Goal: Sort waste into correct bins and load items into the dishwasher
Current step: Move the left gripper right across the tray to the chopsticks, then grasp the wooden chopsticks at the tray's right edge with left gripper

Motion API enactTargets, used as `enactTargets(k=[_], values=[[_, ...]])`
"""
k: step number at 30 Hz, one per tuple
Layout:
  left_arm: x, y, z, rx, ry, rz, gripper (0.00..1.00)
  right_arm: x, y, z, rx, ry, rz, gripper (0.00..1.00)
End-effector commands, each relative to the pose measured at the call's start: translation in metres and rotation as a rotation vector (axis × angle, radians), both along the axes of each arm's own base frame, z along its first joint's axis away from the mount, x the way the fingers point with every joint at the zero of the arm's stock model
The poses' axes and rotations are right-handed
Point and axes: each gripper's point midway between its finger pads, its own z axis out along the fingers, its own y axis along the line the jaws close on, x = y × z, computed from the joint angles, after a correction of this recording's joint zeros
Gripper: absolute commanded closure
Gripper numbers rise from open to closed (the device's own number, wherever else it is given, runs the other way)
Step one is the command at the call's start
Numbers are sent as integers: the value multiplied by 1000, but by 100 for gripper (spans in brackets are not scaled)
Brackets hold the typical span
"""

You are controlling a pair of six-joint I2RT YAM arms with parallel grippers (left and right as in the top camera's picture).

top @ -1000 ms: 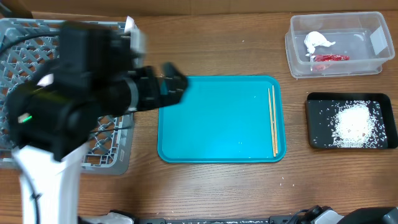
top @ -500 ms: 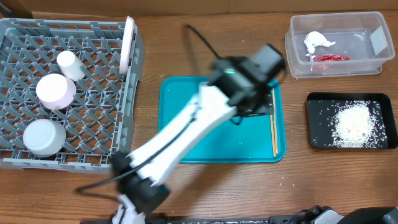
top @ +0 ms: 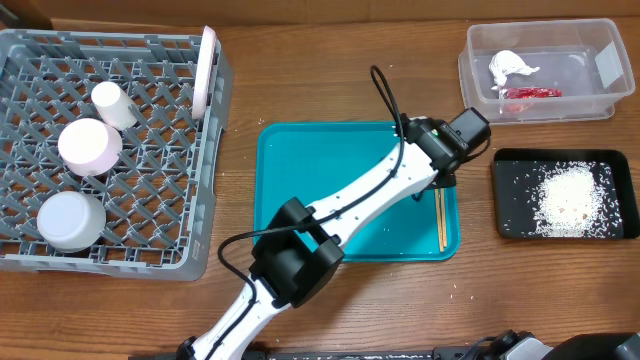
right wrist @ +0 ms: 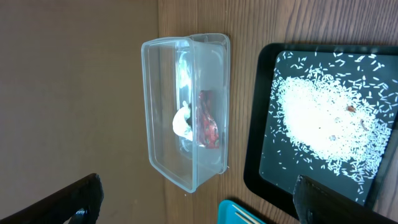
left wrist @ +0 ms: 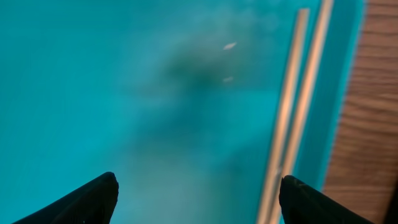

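White cup (top: 108,103) and pink-backed plate (top: 208,70) (on edge) sit in the dish rack (top: 120,262). My left pincer (left wrist: 199,199) gapes over the teal tray (top: 330,170), beside the chopsticks (top: 440,225). Tissue wad (top: 512,66) and red wrapper (top: 530,93) lie in the clear tub (top: 545,118); my right pincer (right wrist: 199,202) gapes too.

The overhead view is bright and sharp, with even light from above. The arm (top: 380,190) drops only a faint, soft shadow on the tray (top: 320,170). The clear tub (top: 585,40) has a white shine at its right end. The left wrist view is blurry. There the sticks (left wrist: 305,93) look fuzzy and a dark, soft shadow sits mid-tray. The right wrist view is sharp and well lit, and the rice (right wrist: 323,118) glows white.
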Motion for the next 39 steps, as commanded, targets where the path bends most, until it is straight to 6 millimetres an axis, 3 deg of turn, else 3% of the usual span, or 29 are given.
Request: enactTargets(k=[1, 6, 13, 18, 39], values=[[-5, -20, -15, -18, -16, -18, 15, 0, -2, 1, -7, -1, 2, 1], [-7, -40, -25, -33, -63, -45, 18, 0, -2, 1, -7, -1, 2, 0], [-10, -31, -42, 53, -79, -47, 24, 0, -2, 1, -7, -1, 2, 0], [-6, -22, -41, 98, -105, -38, 30, 0, -2, 1, -7, -1, 2, 0], [2, -22, -44, 113, -151, -33, 30, 0, -1, 1, -7, -1, 2, 0]])
